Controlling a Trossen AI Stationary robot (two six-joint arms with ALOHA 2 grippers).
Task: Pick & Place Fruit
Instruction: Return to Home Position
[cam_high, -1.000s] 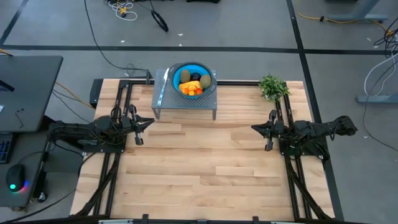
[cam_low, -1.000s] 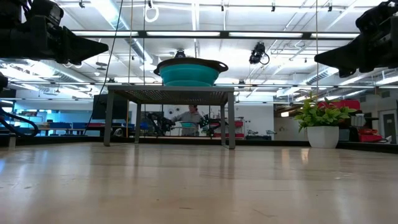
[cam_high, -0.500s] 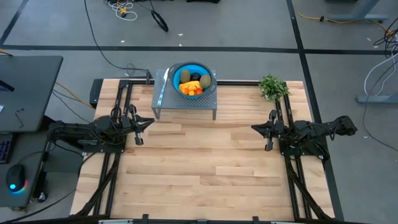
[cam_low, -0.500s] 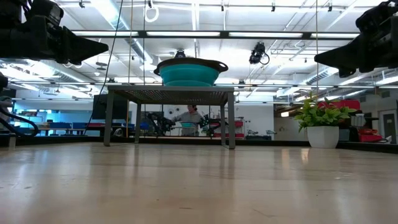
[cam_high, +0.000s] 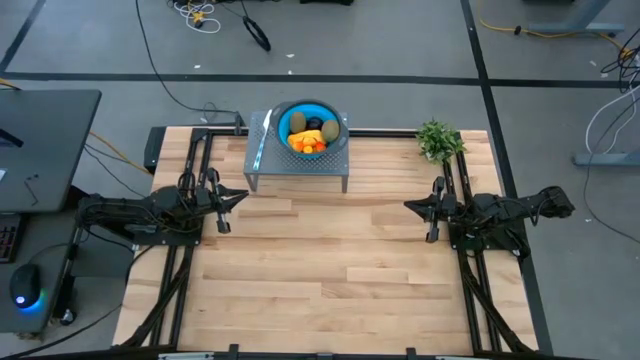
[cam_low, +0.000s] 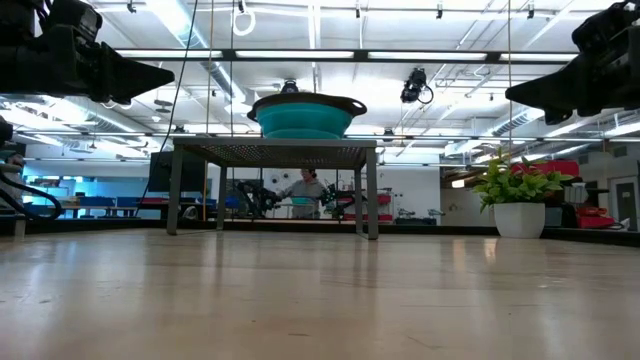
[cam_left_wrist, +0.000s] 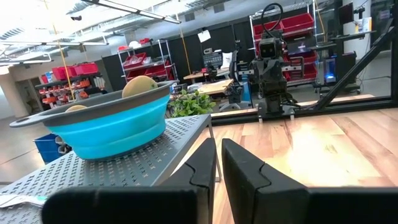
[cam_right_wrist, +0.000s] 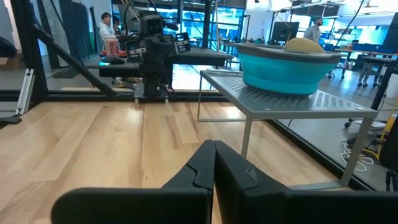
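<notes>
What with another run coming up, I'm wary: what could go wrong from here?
1. The small toy fruit is heaped in the round blue strainer bowl, one piece standing above its rim; a knock to the perforated grey metal shelf could roll it out.
2. The silver knife lies along the shelf's left edge and might slide off.
The left gripper and right gripper rest at the table's sides, apart from the shelf, so neither threatens it now.

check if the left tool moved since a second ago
No. In the high view the left tool keeps the same spot near the left front corner of the metal shelf as before.
</notes>
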